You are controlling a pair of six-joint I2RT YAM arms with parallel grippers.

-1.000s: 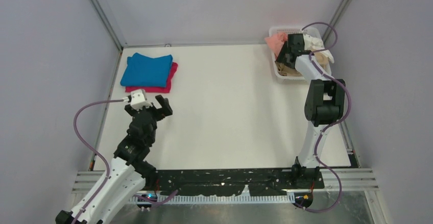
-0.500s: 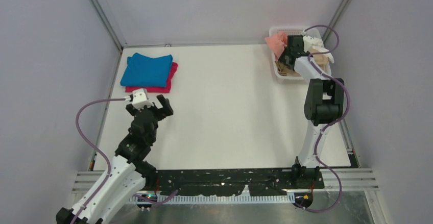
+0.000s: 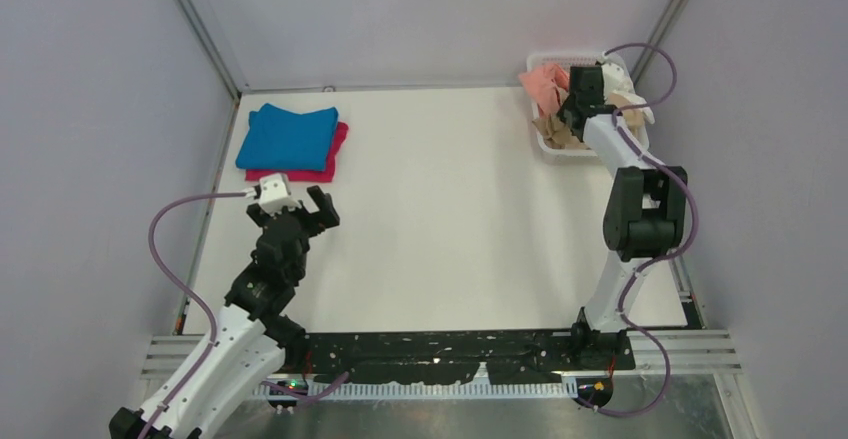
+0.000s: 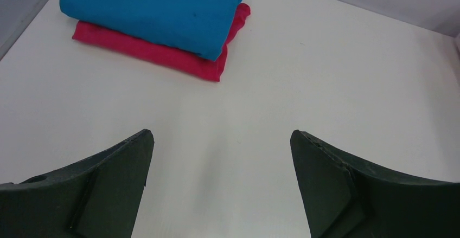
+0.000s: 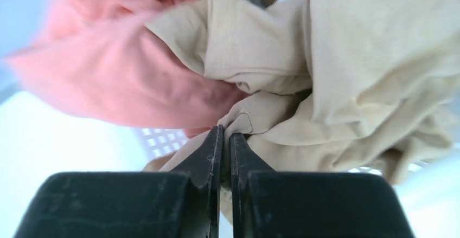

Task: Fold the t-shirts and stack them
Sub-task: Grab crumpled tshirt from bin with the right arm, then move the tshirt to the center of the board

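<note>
A folded bright blue t-shirt (image 3: 288, 136) (image 4: 157, 10) lies on a folded magenta-pink t-shirt (image 3: 338, 144) (image 4: 163, 56) at the table's back left. Just short of this stack, my left gripper (image 3: 290, 209) (image 4: 221, 135) hovers open over bare table, with nothing between its fingers. At the back right, my right gripper (image 3: 567, 117) (image 5: 226, 132) reaches into the basket. It is shut on a fold of the crumpled tan t-shirt (image 3: 553, 131) (image 5: 352, 59). A salmon-pink t-shirt (image 3: 543, 84) (image 5: 108, 81) hangs over the basket's left rim. A white t-shirt (image 3: 620, 84) lies bunched at its right.
The white mesh basket (image 3: 570, 152) (image 5: 157, 140) stands in the table's back right corner, close to the right wall. Grey walls close in the white table (image 3: 450, 209) on three sides. My arms' bases are on the black rail (image 3: 450, 344) at the near edge.
My right gripper has shut on the tan t-shirt in the basket, and its wrist and elbow have shifted a little to the right. The left arm has barely moved.
</note>
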